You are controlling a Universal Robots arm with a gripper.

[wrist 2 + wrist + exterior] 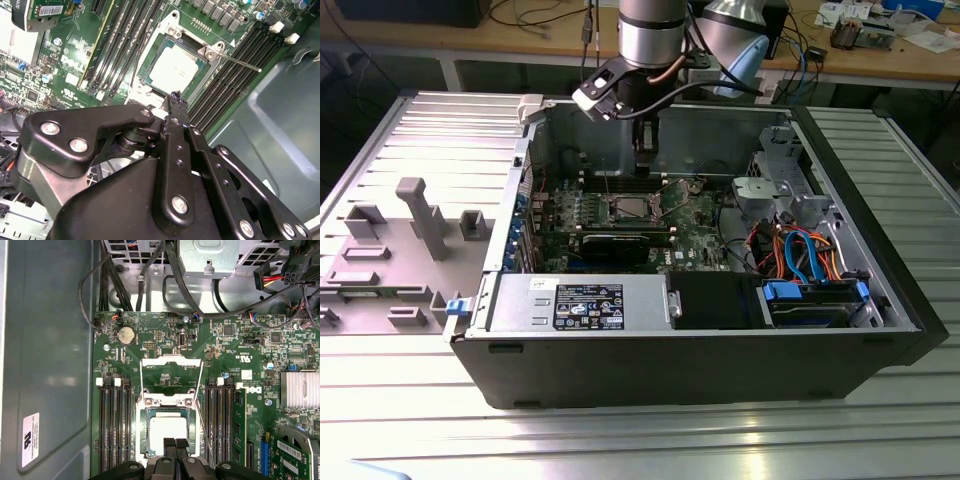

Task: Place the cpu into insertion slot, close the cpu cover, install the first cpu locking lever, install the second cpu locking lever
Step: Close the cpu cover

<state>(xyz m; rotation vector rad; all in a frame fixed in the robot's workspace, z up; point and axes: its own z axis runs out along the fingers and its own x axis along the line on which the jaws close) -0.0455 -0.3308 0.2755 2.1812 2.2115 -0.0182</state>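
The cpu (pixel 169 431), with its silvery top, lies flat in the insertion slot (pixel 145 430) on the green motherboard, and also appears in the second wrist view (pixel 173 69). The cpu cover (pixel 172 360) stands swung open beyond the slot, its window showing green board. A thin wire locking lever (pixel 205 426) slants beside the slot, free of it (pixel 243 62). My gripper (pixel 175 442) is shut with nothing in it, its tips just over the cpu's near edge (pixel 175 98). In the exterior view the gripper (pixel 645 165) hangs above the slot (pixel 630 208) inside the case.
Black memory slots (pixel 114 430) flank the socket on both sides. Cables (pixel 175 280) and a drive cage (pixel 775 190) crowd one end of the case. A finned heat sink (pixel 300 389) and a power supply (pixel 585 305) sit nearby. Grey fixtures (pixel 420 215) stand at the exterior view's left.
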